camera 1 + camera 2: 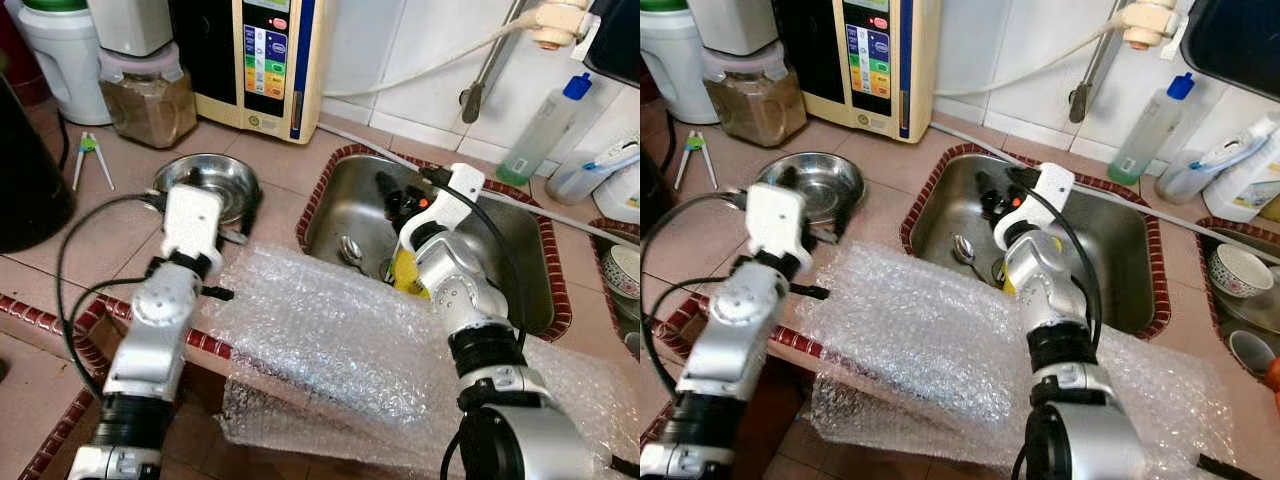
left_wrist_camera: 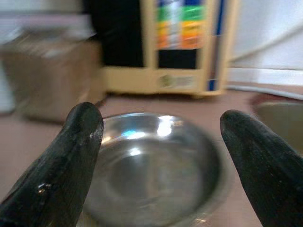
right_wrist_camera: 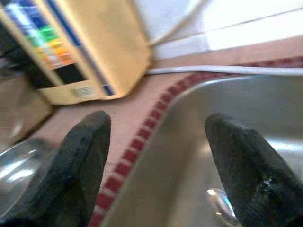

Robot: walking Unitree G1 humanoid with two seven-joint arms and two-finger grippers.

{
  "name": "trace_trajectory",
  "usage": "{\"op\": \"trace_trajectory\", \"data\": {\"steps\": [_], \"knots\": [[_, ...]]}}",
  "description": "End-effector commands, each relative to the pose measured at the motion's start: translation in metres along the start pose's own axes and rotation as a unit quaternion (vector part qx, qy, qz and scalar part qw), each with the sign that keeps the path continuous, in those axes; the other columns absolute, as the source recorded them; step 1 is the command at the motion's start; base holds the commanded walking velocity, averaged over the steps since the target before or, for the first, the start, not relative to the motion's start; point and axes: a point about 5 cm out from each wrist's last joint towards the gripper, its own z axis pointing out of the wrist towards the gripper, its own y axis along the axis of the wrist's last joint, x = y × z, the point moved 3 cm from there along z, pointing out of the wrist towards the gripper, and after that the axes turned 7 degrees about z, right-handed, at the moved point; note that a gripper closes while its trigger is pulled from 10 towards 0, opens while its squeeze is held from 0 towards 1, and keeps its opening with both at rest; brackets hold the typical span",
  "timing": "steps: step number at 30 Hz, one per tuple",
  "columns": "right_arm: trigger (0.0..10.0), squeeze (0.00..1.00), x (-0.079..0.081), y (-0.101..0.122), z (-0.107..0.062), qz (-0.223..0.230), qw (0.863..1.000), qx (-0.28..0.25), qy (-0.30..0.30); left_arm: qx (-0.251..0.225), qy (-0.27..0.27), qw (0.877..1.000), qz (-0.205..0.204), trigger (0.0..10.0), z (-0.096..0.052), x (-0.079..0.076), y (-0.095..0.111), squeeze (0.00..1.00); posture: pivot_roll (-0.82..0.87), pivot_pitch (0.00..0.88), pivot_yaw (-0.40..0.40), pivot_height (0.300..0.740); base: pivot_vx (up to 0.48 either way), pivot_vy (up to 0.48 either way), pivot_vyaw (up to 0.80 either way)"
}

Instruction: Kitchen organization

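Tiled kitchen bench (image 1: 270, 165) with inset steel sink (image 1: 520, 240). The left gripper (image 2: 158, 156) hovers just before a steel bowl (image 1: 205, 182) with its jaws spread wide and empty, one finger to each side of the bowl as the wrist view shows it. The right gripper (image 3: 161, 161) reaches over the sink's left side, jaws likewise apart and holding nothing.

The bowl sits upright on the bench, between the sink and a jar of brown powder (image 1: 150, 100), in front of a cream-coloured appliance (image 1: 270, 60). It is shallow, round and polished, with a thin rolled rim and bright reflections inside; it appears empty. Judged from its look, it is light, rigid and slippery, so a pinch across the rim, one finger inside and one outside, should hold better than a grasp around the curved wall.

A sheet of bubble wrap (image 1: 330, 340) drapes over the bench edge; a spoon (image 1: 962, 250) lies in the sink.
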Motion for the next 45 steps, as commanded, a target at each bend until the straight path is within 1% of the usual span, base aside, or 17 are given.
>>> {"op": "trace_trajectory", "data": {"steps": [1, 7, 15, 16, 17, 18, 21, 22, 23, 26, 29, 31, 32, 33, 34, 40, 45], "knots": [[10.0, 1.00, 0.010, 0.004, -0.003, -0.006, 0.999, -0.003, 0.037, 0.024, 0.026, 0.999, -0.027, 10.0, 0.002, 0.006, -0.008, 1.00, 0.13, 0.104, -0.116, 0.740, 0.000, 0.000, 0.00], [10.0, 1.00, 0.042, -0.013, -0.016, -0.057, 0.989, 0.030, 0.135, 0.066, 0.106, 0.991, -0.048, 10.0, 0.002, 0.037, -0.023, 1.00, 0.13, 0.101, -0.114, 0.740, 0.000, 0.000, 0.00], [10.0, 1.00, 0.060, -0.029, -0.028, -0.106, 0.974, 0.062, 0.190, 0.117, 0.128, 0.979, -0.104, 10.0, 0.000, 0.041, -0.040, 1.00, 0.13, 0.098, -0.114, 0.740, 0.000, 0.000, 0.00], [10.0, 1.00, 0.061, -0.030, -0.030, -0.111, 0.972, 0.064, 0.194, 0.123, 0.126, 0.978, -0.113, 10.0, 0.001, 0.040, -0.041, 0.87, 0.13, 0.098, -0.114, 0.740, 0.000, 0.000, 0.00], [10.0, 1.00, 0.062, -0.032, -0.031, -0.116, 0.971, 0.067, 0.199, 0.128, 0.126, 0.976, -0.122, 10.0, 0.002, 0.039, -0.042, 0.54, 0.13, 0.098, -0.114, 0.740, 0.000, 0.000, 0.00], [10.0, 1.00, 0.063, -0.033, -0.032, -0.122, 0.969, 0.070, 0.202, 0.133, 0.121, 0.974, -0.134, 10.0, 0.003, 0.037, -0.044, 0.02, 0.13, 0.098, -0.114, 0.740, 0.000, 0.000, 0.00], [10.0, 0.98, 0.065, -0.034, -0.034, -0.130, 0.967, 0.074, 0.206, 0.142, 0.111, 0.971, -0.156, 10.0, 0.006, 0.034, -0.046, 0.00, 0.13, 0.095, -0.114, 0.740, 0.000, 0.000, 0.00], [10.0, 0.54, 0.065, -0.035, -0.035, -0.132, 0.966, 0.075, 0.208, 0.146, 0.110, 0.969, -0.165, 10.0, 0.007, 0.034, -0.046, 0.00, 0.12, 0.095, -0.113, 0.740, 0.000, 0.000, 0.00], [10.0, 0.42, 0.066, -0.036, -0.035, -0.136, 0.965, 0.077, 0.210, 0.149, 0.107, 0.967, -0.178, 10.0, 0.009, 0.033, -0.046, 0.00, 0.12, 0.095, -0.113, 0.740, 0.000, 0.000, 0.00], [10.0, 0.24, 0.067, -0.038, -0.038, -0.144, 0.963, 0.081, 0.212, 0.162, 0.096, 0.960, -0.207, 10.0, 0.014, 0.031, -0.046, 0.00, 0.12, 0.096, -0.112, 0.740, 0.000, 0.000, 0.00], [10.0, 0.22, 0.067, -0.040, -0.039, -0.146, 0.963, 0.083, 0.213, 0.175, 0.084, 0.956, -0.219, 10.0, 0.015, 0.029, -0.048, 0.00, 0.12, 0.096, -0.112, 0.740, 0.000, 0.000, 0.00], [10.0, 0.13, 0.067, -0.040, -0.039, -0.147, 0.962, 0.085, 0.213, 0.197, 0.069, 0.951, -0.230, 10.0, 0.015, 0.025, -0.052, 0.00, 0.12, 0.099, -0.110, 0.740, 0.000, 0.000, 0.00], [10.0, 0.09, 0.067, -0.041, -0.039, -0.148, 0.962, 0.086, 0.213, 0.211, 0.065, 0.947, -0.235, 3.8, 0.013, 0.024, -0.056, 0.00, 0.12, 0.099, -0.110, 0.740, 0.000, 0.000, 0.00], [10.0, 0.07, 0.068, -0.041, -0.040, -0.148, 0.962, 0.087, 0.213, 0.218, 0.064, 0.943, -0.244, 1.5, 0.012, 0.023, -0.059, 0.00, 0.12, 0.100, -0.110, 0.740, 0.000, 0.000, 0.00], [10.0, 0.05, 0.068, -0.041, -0.040, -0.148, 0.962, 0.087, 0.214, 0.223, 0.063, 0.940, -0.251, 0.0, 0.011, 0.023, -0.060, 0.00, 0.12, 0.100, -0.110, 0.740, 0.000, 0.000, 0.00], [10.0, 0.01, 0.068, -0.042, -0.040, -0.151, 0.961, 0.091, 0.215, 0.259, 0.073, 0.918, -0.290, 0.0, 0.002, 0.029, -0.072, 0.00, 0.12, 0.102, -0.111, 0.740, 0.000, 0.000, 0.00], [10.0, 0.00, 0.067, -0.043, -0.040, -0.151, 0.960, 0.093, 0.215, 0.259, 0.065, 0.919, -0.291, 0.0, 0.000, 0.033, -0.072, 0.00, 0.12, 0.103, -0.113, 0.740, 0.000, 0.000, 0.00]]}}
